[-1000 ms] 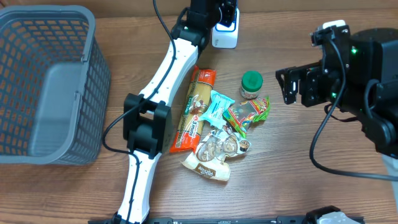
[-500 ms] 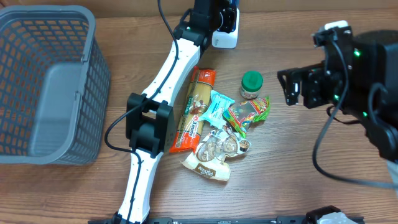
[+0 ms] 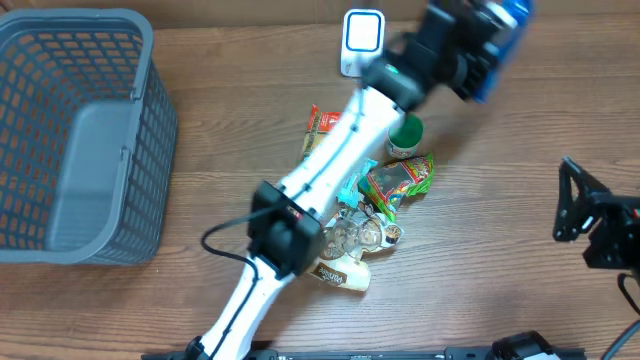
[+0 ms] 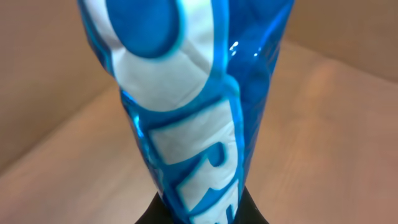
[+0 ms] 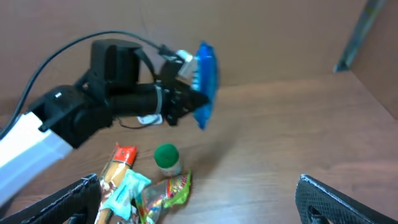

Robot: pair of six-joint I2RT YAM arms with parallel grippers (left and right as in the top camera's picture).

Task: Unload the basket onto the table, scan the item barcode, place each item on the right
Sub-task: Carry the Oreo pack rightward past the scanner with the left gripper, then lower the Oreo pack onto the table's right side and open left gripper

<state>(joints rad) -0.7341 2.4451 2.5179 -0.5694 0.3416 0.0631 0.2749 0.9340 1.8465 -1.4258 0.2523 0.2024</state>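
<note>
Nearest the robot's base, a white cookie pouch [image 3: 345,275] is lying at the edge of a heap of snacks. A colourful packet [image 3: 398,180] and a green-lidded jar [image 3: 405,133] are sitting just beyond it. Off to the right, the right gripper [image 3: 572,212] is hovering with its jaws spread wide, holding nothing. The left arm [image 3: 340,160] is reaching diagonally across the heap (covering most of a long orange packet [image 3: 322,122]). The left gripper [image 3: 478,55] is clamping tight on the blue packet [image 3: 500,40] and holding it up off the table [image 3: 500,290]. The packet is hanging past the jar, to the right of the white scanner [image 3: 361,38] and apart from it. A grey basket [image 3: 160,120] is standing at the far left.
</note>
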